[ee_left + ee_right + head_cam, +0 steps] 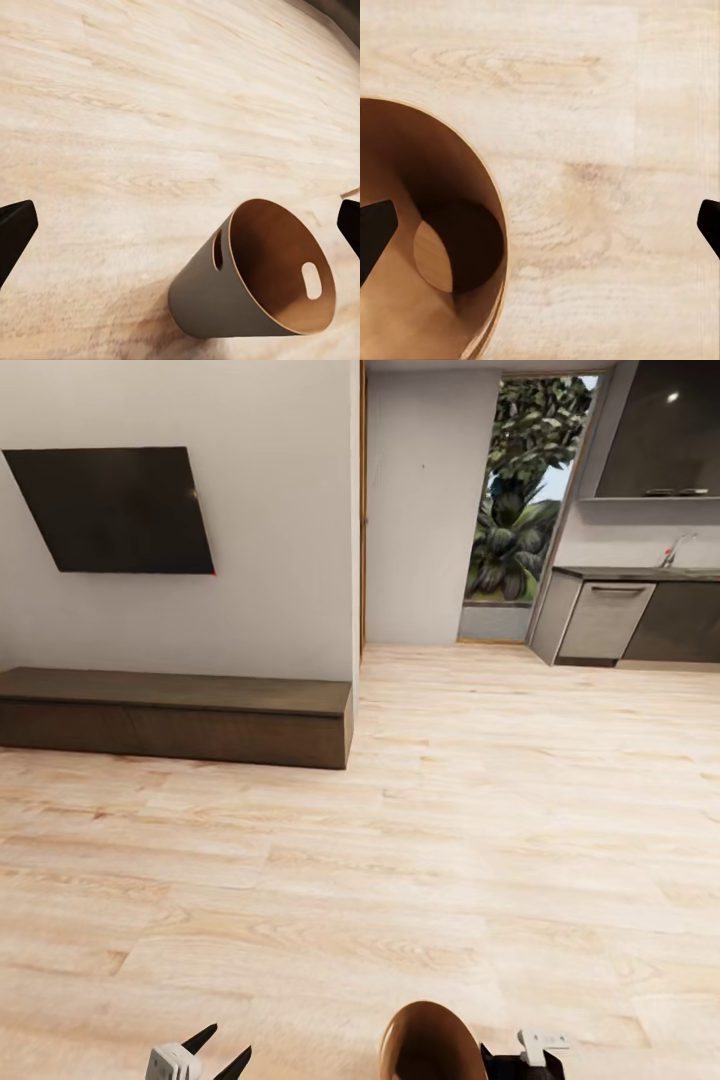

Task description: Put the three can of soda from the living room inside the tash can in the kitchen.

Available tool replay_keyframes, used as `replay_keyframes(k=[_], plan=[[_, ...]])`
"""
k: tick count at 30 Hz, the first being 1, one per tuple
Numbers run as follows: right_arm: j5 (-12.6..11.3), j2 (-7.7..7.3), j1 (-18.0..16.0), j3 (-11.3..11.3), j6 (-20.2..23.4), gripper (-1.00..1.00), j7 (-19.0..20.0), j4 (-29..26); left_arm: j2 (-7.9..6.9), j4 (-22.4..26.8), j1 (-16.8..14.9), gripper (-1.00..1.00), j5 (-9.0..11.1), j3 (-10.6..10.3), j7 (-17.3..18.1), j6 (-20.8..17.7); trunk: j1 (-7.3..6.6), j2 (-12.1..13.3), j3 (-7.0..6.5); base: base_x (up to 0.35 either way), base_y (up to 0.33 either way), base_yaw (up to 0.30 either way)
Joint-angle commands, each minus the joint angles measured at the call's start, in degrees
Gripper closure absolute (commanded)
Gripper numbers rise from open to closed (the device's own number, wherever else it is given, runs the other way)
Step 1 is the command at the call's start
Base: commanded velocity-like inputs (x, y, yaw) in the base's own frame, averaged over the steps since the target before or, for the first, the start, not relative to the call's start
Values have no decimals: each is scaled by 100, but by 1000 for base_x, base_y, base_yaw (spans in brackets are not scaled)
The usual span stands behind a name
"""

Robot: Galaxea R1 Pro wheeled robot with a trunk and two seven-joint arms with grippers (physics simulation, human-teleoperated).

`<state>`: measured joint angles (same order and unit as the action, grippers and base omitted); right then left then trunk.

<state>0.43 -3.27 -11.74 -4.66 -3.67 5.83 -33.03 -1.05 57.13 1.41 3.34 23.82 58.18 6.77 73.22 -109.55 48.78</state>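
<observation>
- At six o'clock in my head view, the tash can stands on the wood floor.
- Left gripper: jaws apart, empty.
- Right gripper: jaws apart.
- At two o'clock, the kitchen.

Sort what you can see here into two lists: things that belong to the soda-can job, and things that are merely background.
Belongs to the job:
- trash can, interior empty
- kitchen cabinets, the destination room
- right gripper beside the trash can

Just background:
- wall-mounted TV
- low wooden TV bench
- glass door with plants outside
- wood floor
</observation>
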Motion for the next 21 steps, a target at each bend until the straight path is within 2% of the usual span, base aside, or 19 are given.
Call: replay_keyframes(k=[1, 5, 7, 13, 21], plan=[[0, 31, -34, 0, -1, -100, -6, 6, 0, 0, 0, -100, 0, 0, 0, 0, 0, 0, 2, 56, 0, 0], [14, 107, -172, 0, -5, -100, -19, 180, -1, 0, 0, -100, 0, 0, 0, 0, 0, 0, 5, 29, 0, 0], [22, 153, -401, 0, -9, -100, -137, 589, 0, 0, 0, -100, 0, 0, 0, 0, 0, 0, 6, 12, 0, 0], [20, 185, -677, 0, -17, -100, -354, 1165, -1, 0, 0, -100, 0, 0, 0, 0, 0, 0, 7, 4, 0, 0], [23, 195, -754, 0, -20, -100, -420, 1371, -3, 0, 0, -100, -1, 0, 0, 0, 0, 0, 7, 0, 0, 0]])
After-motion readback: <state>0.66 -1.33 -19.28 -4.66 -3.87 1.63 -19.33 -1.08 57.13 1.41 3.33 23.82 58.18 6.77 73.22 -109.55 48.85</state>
